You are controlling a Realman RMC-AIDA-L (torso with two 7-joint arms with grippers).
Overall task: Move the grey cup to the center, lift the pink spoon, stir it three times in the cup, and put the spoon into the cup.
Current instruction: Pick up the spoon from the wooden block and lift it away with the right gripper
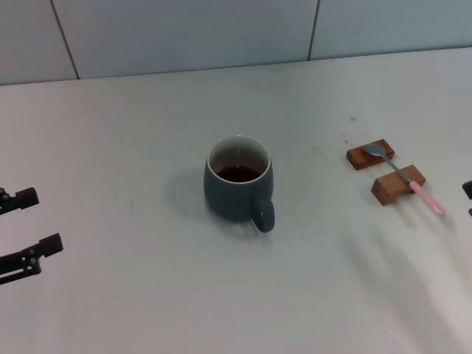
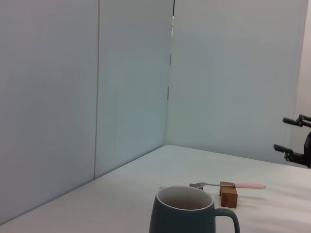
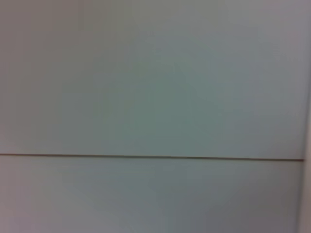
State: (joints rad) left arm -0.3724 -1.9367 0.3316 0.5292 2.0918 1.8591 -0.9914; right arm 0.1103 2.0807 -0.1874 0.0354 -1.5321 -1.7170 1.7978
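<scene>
The grey cup [image 1: 237, 188] stands upright in the middle of the table, with dark liquid inside and its handle toward the front right. It also shows in the left wrist view [image 2: 187, 218]. The pink spoon [image 1: 404, 177] lies across two brown wooden blocks at the right, bowl toward the back and pink handle toward the front. It also shows in the left wrist view [image 2: 238, 185]. My left gripper [image 1: 26, 225] is open and empty at the left edge, well apart from the cup. My right gripper [image 2: 286, 136] is open beyond the spoon, only a sliver of it [image 1: 469, 198] at the right edge of the head view.
The two wooden blocks [image 1: 370, 155] [image 1: 397, 186] hold the spoon off the white table [image 1: 147, 280]. Pale wall panels [image 1: 184, 37] stand behind the table. The right wrist view holds only a wall panel with one seam [image 3: 155, 156].
</scene>
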